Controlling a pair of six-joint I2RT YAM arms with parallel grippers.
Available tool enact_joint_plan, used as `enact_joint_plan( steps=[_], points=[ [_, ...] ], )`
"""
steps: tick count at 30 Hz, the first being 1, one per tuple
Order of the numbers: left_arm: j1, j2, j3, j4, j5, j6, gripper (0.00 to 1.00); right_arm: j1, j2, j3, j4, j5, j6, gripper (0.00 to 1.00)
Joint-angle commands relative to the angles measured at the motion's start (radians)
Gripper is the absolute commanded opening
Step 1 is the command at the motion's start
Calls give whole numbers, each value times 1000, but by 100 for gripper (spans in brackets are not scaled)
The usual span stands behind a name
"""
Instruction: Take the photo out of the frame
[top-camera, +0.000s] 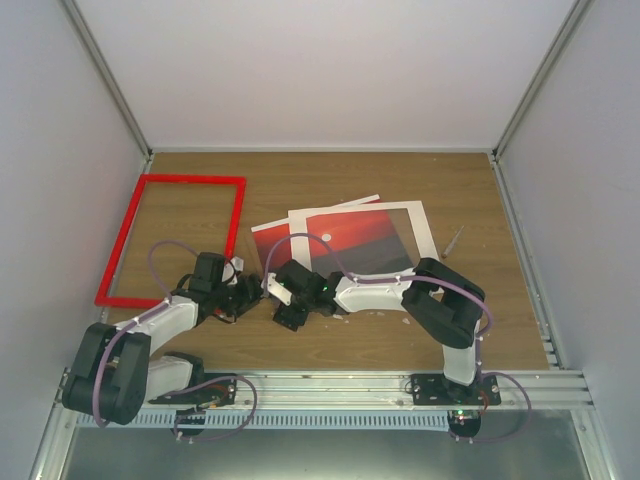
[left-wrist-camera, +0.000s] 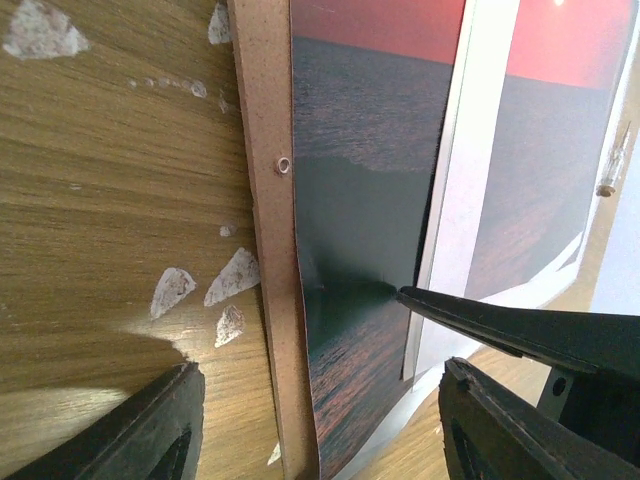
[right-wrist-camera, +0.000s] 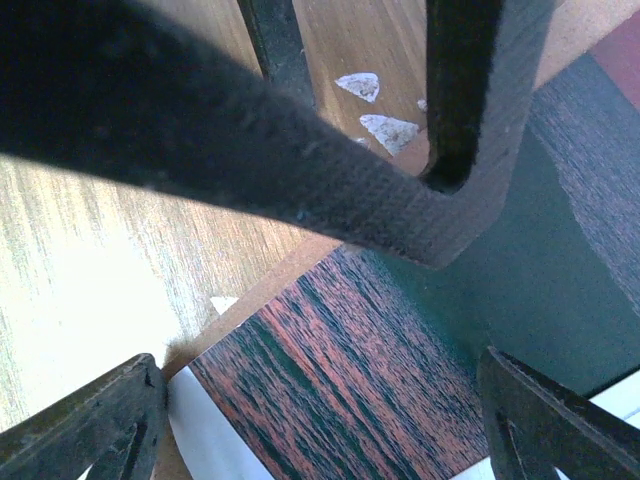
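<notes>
Top external view has the photo (top-camera: 355, 242) lying flat near the middle of the table (top-camera: 440, 180). It is out of the frame (top-camera: 195, 180), which rests just beside it on the left with only wood showing inside its red rim. A white mat (top-camera: 426, 228) lies over the photo, its left bar crossing the print. Both arms meet at the photo's near left corner: the left gripper (top-camera: 247, 291) is just off the left edge and the right gripper (top-camera: 285, 300) is over the corner itself.

From the left wrist, the left gripper stands open, its fingers (left-wrist-camera: 150, 430) set wide either side of the brown backing board (left-wrist-camera: 268, 200) and the print lying on it, pinching nothing. A dark finger of the right gripper reaches in with its tip on the print at the mat's edge, where the paper buckles slightly.

From the right wrist, that gripper is open too, with the print's corner between its fingers, ungripped.

Bare wood runs left of the board's edge, beyond the mat to the back wall, and right towards the side wall
</notes>
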Motion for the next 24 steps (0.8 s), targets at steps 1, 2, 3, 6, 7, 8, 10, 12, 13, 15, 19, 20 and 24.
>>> enact_joint_plan(
  steps=[1, 2, 3, 6, 7, 8, 10, 12, 13, 15, 19, 20, 24],
  points=[
    [-3, 6, -14, 44, 18, -5, 65, -11, 37, -4, -51, 52, -2, 82],
    [-4, 6, -13, 46, 21, -5, 65, -11, 37, -4, -51, 51, -1, 80],
    [-4, 5, -13, 47, 23, -8, 65, -12, 34, -4, -51, 53, 0, 79],
    [-4, 5, -14, 54, 38, -16, 65, -11, 22, -8, -47, 51, 2, 77],
    [-5, 2, -15, 59, 45, -19, 65, -11, 16, -10, -45, 50, 3, 76],
    [-4, -1, -14, 63, 53, -25, 65, -12, 8, -13, -42, 50, 5, 75],
    [-5, -12, -12, 72, 65, -39, 65, -14, -6, -18, -39, 52, 8, 75],
    [-5, -24, -9, 75, 71, -50, 65, -17, -21, -24, -32, 56, 13, 73],
    [-4, -27, -8, 81, 77, -56, 65, -18, -30, -29, -24, 57, 15, 73],
    [-4, -29, -11, 86, 87, -80, 65, -20, -48, -38, -12, 57, 20, 72],
    [-5, -10, -21, 159, 107, -123, 63, -24, -70, -48, -2, 54, 23, 72],
    [-4, 0, -21, 174, 113, -131, 62, -24, -72, -50, 1, 53, 24, 72],
    [-8, 48, -7, 221, 132, -149, 59, -25, -88, -62, 19, 45, 31, 72]
  ],
)
